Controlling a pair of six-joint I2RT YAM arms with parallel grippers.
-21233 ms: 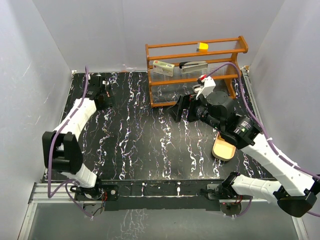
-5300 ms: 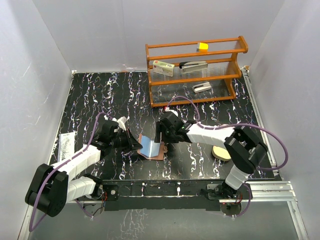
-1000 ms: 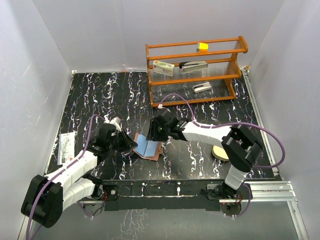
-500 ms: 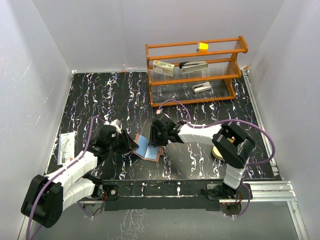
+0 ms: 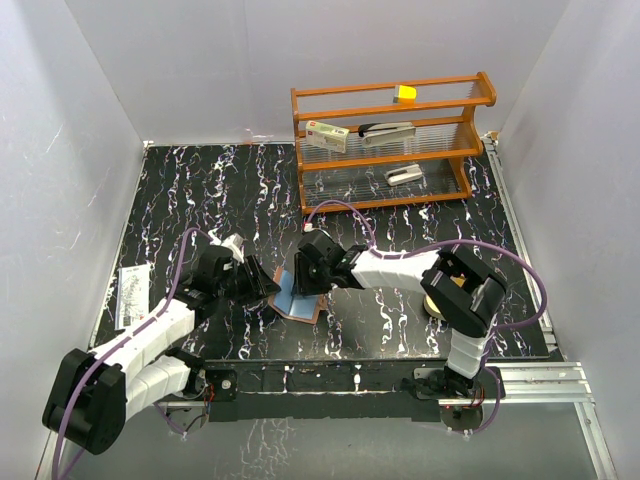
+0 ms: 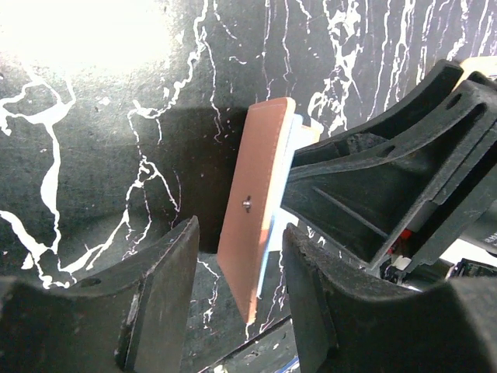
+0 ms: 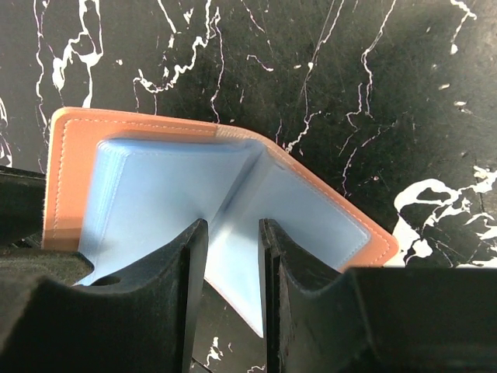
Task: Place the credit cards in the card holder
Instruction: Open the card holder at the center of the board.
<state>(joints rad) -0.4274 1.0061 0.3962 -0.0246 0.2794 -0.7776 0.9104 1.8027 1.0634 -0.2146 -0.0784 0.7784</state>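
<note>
The card holder (image 5: 303,309) lies open in the middle near part of the table, reddish-brown outside and light blue inside (image 7: 155,186). One panel (image 6: 256,217) stands upright between the fingers of my left gripper (image 6: 239,233), which is open and touches neither face of it. My right gripper (image 7: 233,229) hovers over the holder's fold from the other side (image 6: 373,179), its fingers a narrow gap apart. The light blue inside of the holder shows under that gap. I cannot tell whether the fingers touch it. In the top view my left gripper (image 5: 262,282) and my right gripper (image 5: 300,278) flank the holder.
A wooden rack (image 5: 392,140) with small items and a yellow block (image 5: 405,94) stands at the back. A tan oval tray (image 5: 436,300) lies partly hidden behind the right arm. A white printed packet (image 5: 132,295) rests by the left wall.
My left gripper has narrowed around the holder's upright panel. My right gripper has slid a little left over the holder and its fingers have narrowed a lot.
</note>
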